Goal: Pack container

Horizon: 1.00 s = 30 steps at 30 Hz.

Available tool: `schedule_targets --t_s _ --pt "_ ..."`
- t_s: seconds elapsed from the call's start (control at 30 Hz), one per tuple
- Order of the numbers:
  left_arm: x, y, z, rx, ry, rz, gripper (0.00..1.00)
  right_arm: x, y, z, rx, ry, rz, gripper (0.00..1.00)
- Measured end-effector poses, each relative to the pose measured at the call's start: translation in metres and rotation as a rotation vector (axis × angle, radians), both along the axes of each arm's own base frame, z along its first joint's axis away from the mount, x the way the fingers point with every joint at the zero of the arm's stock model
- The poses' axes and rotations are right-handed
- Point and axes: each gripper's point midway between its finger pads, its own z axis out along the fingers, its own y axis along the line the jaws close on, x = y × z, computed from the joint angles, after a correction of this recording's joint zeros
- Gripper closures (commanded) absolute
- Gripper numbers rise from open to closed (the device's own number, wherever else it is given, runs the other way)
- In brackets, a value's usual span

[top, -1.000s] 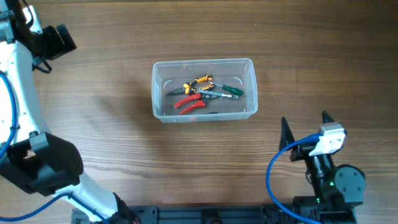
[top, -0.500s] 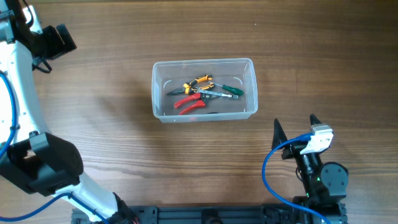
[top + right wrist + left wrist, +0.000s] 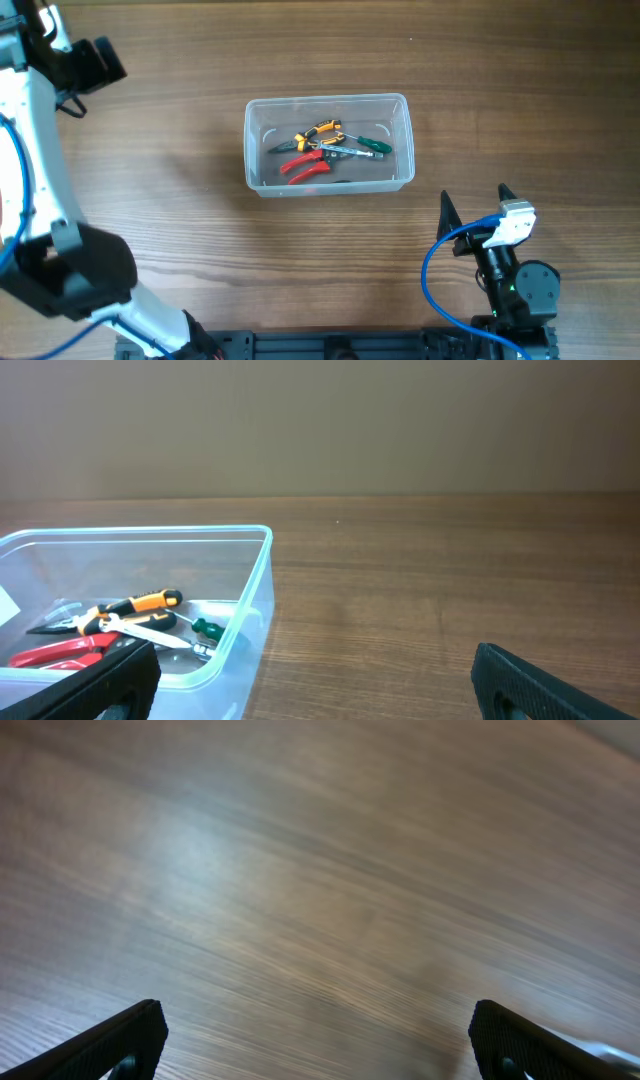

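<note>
The clear plastic container point(image 3: 258, 140) stands at the table's middle. It holds red-handled pliers point(image 3: 305, 166), orange-handled pliers point(image 3: 318, 131) and a green-handled screwdriver point(image 3: 372, 146). It also shows at the left of the right wrist view point(image 3: 255, 575), with the tools inside. My right gripper point(image 3: 474, 206) is open and empty near the front edge, below and right of the container; its fingers also show in the right wrist view point(image 3: 320, 680). My left gripper point(image 3: 320, 1040) is open and empty over bare wood; in the overhead view it shows at the top left.
The left arm's body point(image 3: 60, 280) fills the front left corner. The right arm's base point(image 3: 520, 290) with its blue cable sits at the front right.
The right gripper lowered between a second ago and half a second ago, then held still. The left arm shifted slightly. The container and tools have not moved.
</note>
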Motion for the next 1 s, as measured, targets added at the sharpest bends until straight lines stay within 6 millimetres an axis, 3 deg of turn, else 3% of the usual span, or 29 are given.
schedule_targets --t_s 0.03,0.1,0.13,0.2,0.27,0.37,0.47,0.63,0.73,0.9,1.0 --pt "-0.001 -0.015 0.017 0.015 -0.039 -0.032 0.0 0.0 0.0 0.0 0.0 -0.001 0.0 0.0" --pt "-0.02 -0.082 0.072 0.039 -0.171 -0.174 0.0 0.0 0.0 0.0 0.0 -0.002 0.0 0.01" --pt "-0.038 -0.116 0.096 0.046 -0.24 -0.254 0.0 0.0 0.0 0.001 0.0 -0.004 0.0 0.0" --pt "-0.102 -0.176 0.132 0.029 -0.361 -0.423 0.0 0.0 0.0 0.002 0.001 -0.009 0.0 0.0" --pt "-0.133 -0.179 0.139 0.036 -0.437 -0.442 0.0 0.0 0.0 0.003 0.0 -0.012 0.0 0.0" --pt "-0.15 -0.174 0.151 0.076 -0.737 -0.42 0.0 0.0 0.0 0.002 0.001 -0.011 0.0 0.0" --pt "-0.167 -0.167 0.136 0.11 -0.973 -0.386 0.0 0.0 0.0 0.002 0.001 -0.011 0.0 0.0" --pt "-0.188 -0.162 0.012 0.118 -0.988 -0.375 0.0 0.0 0.0 0.002 0.001 -0.01 0.0 0.0" --pt "-0.196 -0.159 -0.017 0.128 -1.003 -0.365 0.0 0.0 0.0 0.002 0.001 -0.01 0.0 0.0" --pt "-0.198 -0.155 -0.045 0.13 -0.96 -0.355 0.0 0.0 0.0 0.002 0.001 -0.01 0.0 0.0" --pt "-0.202 -0.155 -0.081 0.115 -0.828 -0.364 0.0 0.0 0.0 0.002 0.001 -0.01 0.0 0.0"
